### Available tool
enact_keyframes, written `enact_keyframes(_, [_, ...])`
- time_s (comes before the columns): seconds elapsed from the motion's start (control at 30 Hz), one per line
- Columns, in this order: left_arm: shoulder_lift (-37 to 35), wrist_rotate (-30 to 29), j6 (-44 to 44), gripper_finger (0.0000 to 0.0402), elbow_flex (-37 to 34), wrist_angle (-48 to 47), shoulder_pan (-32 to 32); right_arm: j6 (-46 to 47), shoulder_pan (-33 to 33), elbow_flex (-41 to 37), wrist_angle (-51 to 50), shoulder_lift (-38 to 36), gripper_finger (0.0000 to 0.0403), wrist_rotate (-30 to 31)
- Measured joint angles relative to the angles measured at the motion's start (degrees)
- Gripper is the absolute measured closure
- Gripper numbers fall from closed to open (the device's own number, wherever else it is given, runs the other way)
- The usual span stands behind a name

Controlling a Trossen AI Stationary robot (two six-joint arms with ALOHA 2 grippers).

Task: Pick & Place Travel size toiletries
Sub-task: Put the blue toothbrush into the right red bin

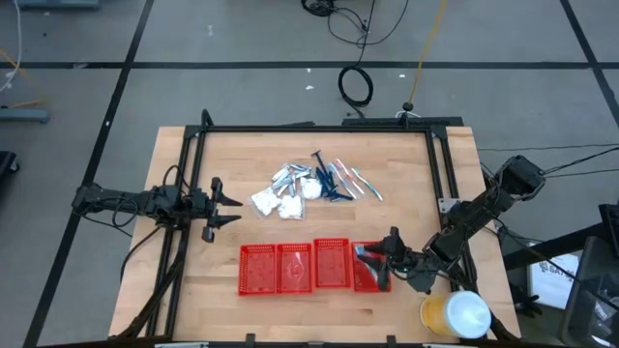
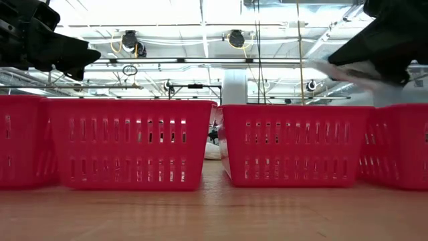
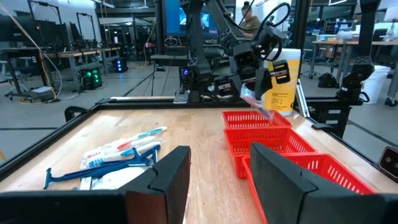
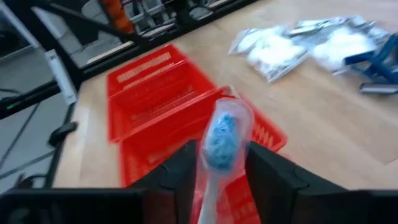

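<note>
Over the rightmost red mesh basket [image 1: 368,267] at the worktop's near edge, a pale clear-wrapped toothbrush [image 4: 217,140] was seen between the right gripper [image 1: 379,259]'s part-open fingers — light, stiff, slippery; best gripped mid-handle. Only the right wrist view showed its blue bristles. Farther off, the left gripper [image 1: 224,206] was held half-open, empty, beside the remaining toiletries [image 1: 314,182].

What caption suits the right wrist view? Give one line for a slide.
Right gripper with a clear-wrapped toothbrush between its fingers above the red baskets.

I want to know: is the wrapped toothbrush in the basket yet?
Not yet. The clear-wrapped blue-headed toothbrush sits between the right gripper's fingers, above the rightmost red mesh basket.
</note>
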Motion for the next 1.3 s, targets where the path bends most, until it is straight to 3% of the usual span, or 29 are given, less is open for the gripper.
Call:
enact_keyframes(0.37, [-0.01, 0.0, 0.02, 0.0236, 0.0, 0.0, -0.01, -1.22, -1.46, -0.01, -0.21, 1.23, 0.0201, 0.07])
enact_keyframes(0.63, [-0.02, -0.02, 0.02, 0.0236, 0.0, 0.0, 0.0, -15.71, -5.93, -0.04, 1.84, -0.16, 0.0203, 3.01])
enact_keyframes(0.8, [-0.01, 0.0, 0.02, 0.0236, 0.0, 0.0, 0.0, -24.77, -15.67, 1.56, 1.98, -4.25, 0.02, -6.46])
enact_keyframes(1.1, [0.0, -0.02, 0.0, 0.0236, 0.0, 0.01, -0.01, -24.15, -42.73, 7.13, -27.45, -6.71, 0.0202, -21.32])
enact_keyframes(1.3, [-0.02, -0.02, 0.02, 0.0236, -0.02, 0.0, 0.0, -24.14, -55.03, 6.84, -35.8, -6.69, 0.0202, -24.43])
